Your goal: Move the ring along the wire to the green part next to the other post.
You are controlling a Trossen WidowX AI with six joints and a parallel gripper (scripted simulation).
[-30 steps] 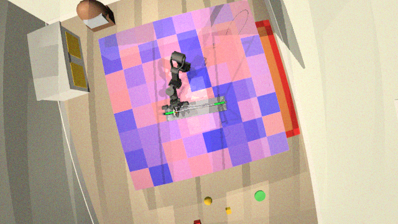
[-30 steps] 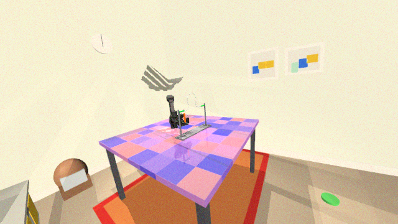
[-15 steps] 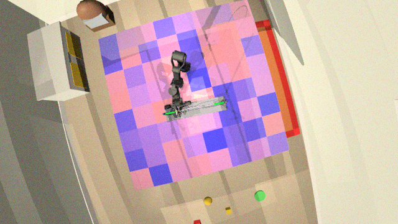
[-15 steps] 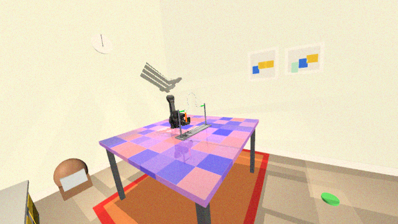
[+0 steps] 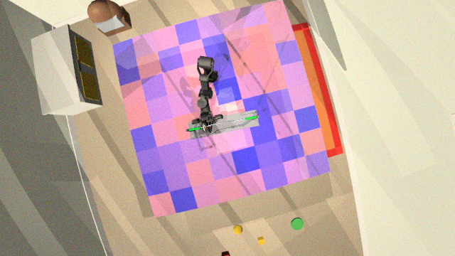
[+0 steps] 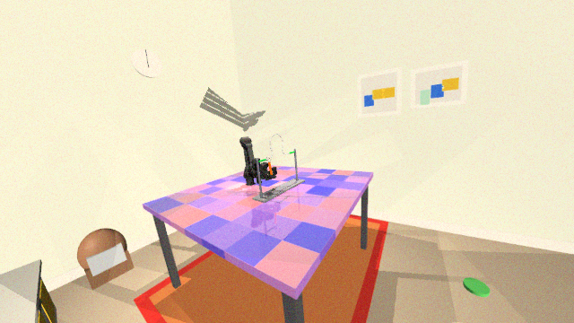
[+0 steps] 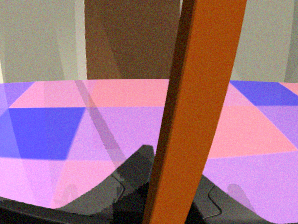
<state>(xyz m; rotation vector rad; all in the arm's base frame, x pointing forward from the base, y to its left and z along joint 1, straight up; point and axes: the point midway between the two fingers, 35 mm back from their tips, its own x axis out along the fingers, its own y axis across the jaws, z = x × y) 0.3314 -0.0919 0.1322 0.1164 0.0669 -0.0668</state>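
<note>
My gripper is shut on the upright orange handle, which leans slightly in the wrist view. The small pale ring is around the wire just inward of the inner end of the near green part. Whether it touches the wire is too small to tell. The thin wire arches up between the near post and the far post. The other green part is at the far post. The ring is hidden in the wrist view.
The posts stand on a grey base on the checkered table. The arm reaches in from one side of the base. A brown chair-like object, a cabinet and small items are on the floor.
</note>
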